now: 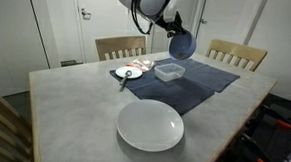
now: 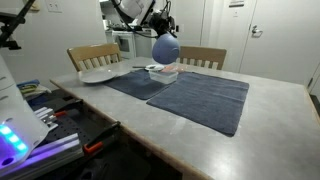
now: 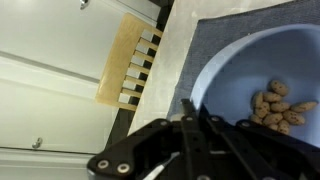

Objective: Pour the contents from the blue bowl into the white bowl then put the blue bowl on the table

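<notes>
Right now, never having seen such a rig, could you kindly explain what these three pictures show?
It is one robot arm at a table. Two pictures come from cameras standing outside it; the third looks from its wrist. Its end effector grips the rim of the blue bowl, lifted above a dark cloth mat near a clear square container. Brown nut-like pieces lie inside the bowl. The white bowl and a small plate rest on the table.

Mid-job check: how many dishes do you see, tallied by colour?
White: 2 (big dish, small plate)
Blue: 1 (blue bowl, lifted off the table)
Translucent: 1 (container)
Total: 4
</notes>
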`<state>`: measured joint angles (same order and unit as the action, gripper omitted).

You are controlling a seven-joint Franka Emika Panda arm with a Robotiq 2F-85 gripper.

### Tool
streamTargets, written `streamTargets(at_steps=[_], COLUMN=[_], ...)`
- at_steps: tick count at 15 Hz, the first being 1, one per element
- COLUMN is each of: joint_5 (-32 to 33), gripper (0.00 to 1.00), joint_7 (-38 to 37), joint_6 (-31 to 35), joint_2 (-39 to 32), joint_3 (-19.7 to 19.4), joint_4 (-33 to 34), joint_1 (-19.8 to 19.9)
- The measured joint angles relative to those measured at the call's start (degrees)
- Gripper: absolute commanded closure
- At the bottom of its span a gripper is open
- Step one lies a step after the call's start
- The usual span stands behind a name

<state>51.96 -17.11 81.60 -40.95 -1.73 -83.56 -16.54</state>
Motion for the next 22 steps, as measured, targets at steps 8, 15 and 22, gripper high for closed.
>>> streamTargets(at_steps=[8,15,22], joint_5=[6.58,12.52,18.37], gripper=[0.99,0.99,0.99], joint_7=[-0.96,-0.96,-0.39], joint_6=[-4.57,-9.75,-15.1], joint_2=[-3.09,-7.64,-11.42], joint_3=[0.52,1.63,1.8], joint_4=[1.37,4.5,7.86], joint_1=[-2.21,-4.72,-6.52])
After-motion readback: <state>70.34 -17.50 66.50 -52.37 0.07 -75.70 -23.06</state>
